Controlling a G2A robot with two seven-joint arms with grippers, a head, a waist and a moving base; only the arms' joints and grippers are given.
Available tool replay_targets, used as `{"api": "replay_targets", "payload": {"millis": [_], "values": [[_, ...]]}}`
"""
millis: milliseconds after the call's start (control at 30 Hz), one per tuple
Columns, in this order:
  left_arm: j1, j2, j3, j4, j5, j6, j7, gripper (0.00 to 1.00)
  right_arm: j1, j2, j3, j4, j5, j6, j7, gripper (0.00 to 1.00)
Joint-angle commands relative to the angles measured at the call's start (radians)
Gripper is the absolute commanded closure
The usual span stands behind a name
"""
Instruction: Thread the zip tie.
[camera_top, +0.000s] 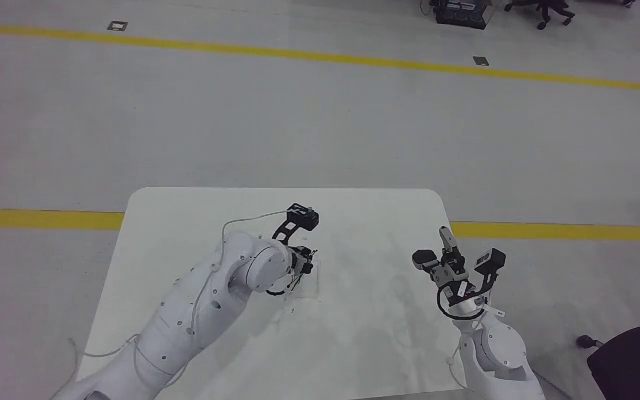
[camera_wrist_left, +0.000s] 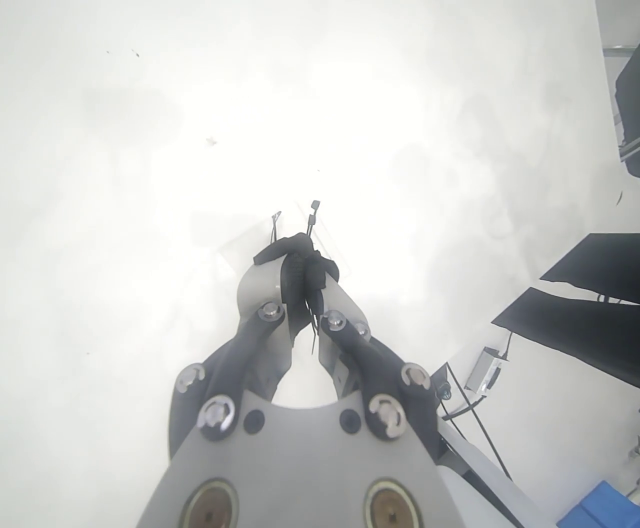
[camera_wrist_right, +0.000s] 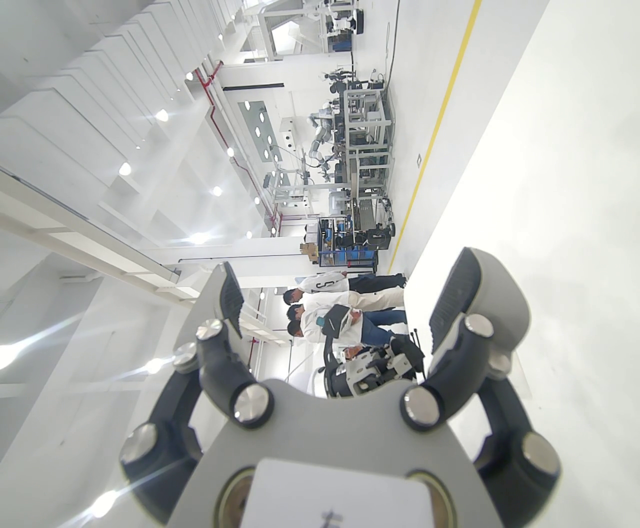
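A: Black nylon, thin: zip tie (camera_wrist_left: 311, 219) clamped in the left hand (camera_wrist_left: 302, 257), down near the middle of the table (camera_top: 380, 330). Heads poking out past the fingertips (camera_wrist_left: 272, 255), tail trailing back behind them. Looks like more than one strip in that pinch; hard to count.

B: And the right hand (camera_wrist_right: 345, 280)?

A: Spread wide, holding nothing, raised beside the table's right edge.

B: Handling, at a guess?

A: Probably almost weightless, springy, slick along the strap. Stiff enough to push lengthwise over a short stretch only; likely to bow or whip if held far from the end.

B: So where to take hold?

A: Close behind the pointed tip for steering, and across the flat sides of the head to keep the slot steady. Best not to cover the slot with a pad.

B: Worst case?

A: Sliding out sideways under a light pinch, or dragging two strips along together. Worth separating one first.
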Motion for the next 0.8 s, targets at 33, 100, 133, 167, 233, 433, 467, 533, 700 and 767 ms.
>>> {"api": "replay_targets", "payload": {"millis": [33, 100, 133, 167, 233, 433, 467, 533, 700, 767], "values": [[0.001, 0.003, -0.029, 0.011, -0.067, -0.011, 0.019, 1.00, 0.010, 0.000, -0.004, -0.005, -0.011, -0.026, 0.014, 0.00], [-0.002, 0.007, -0.057, 0.015, -0.126, -0.023, 0.014, 1.00, 0.022, -0.001, -0.010, 0.007, -0.020, -0.098, 0.066, 0.00], [-0.002, 0.008, -0.067, 0.017, -0.148, -0.028, 0.010, 1.00, 0.027, 0.000, -0.013, 0.018, -0.027, -0.131, 0.088, 0.00], [-0.002, 0.010, -0.082, 0.019, -0.182, -0.035, 0.007, 1.00, 0.033, -0.001, -0.019, 0.032, -0.032, -0.169, 0.118, 0.00], [0.000, 0.013, -0.104, 0.024, -0.235, -0.044, 0.006, 1.00, 0.045, 0.000, -0.025, 0.047, -0.042, -0.186, 0.161, 0.00], [0.009, 0.023, -0.148, 0.039, -0.378, -0.075, 0.004, 1.00, 0.080, -0.008, -0.025, 0.067, -0.069, -0.186, 0.303, 0.00], [0.009, 0.025, -0.152, 0.041, -0.390, -0.079, 0.004, 1.00, 0.085, -0.010, -0.025, 0.068, -0.071, -0.186, 0.320, 0.00], [0.009, 0.027, -0.158, 0.048, -0.426, -0.080, -0.001, 1.00, 0.097, -0.019, -0.028, 0.070, -0.065, -0.186, 0.357, 0.00], [0.005, 0.030, -0.158, 0.051, -0.439, -0.088, -0.003, 1.00, 0.102, -0.023, -0.030, 0.069, -0.059, -0.186, 0.379, 0.00], [0.005, 0.030, -0.158, 0.051, -0.439, -0.088, -0.003, 1.00, 0.102, -0.023, -0.030, 0.069, -0.059, -0.186, 0.379, 0.00]]}}
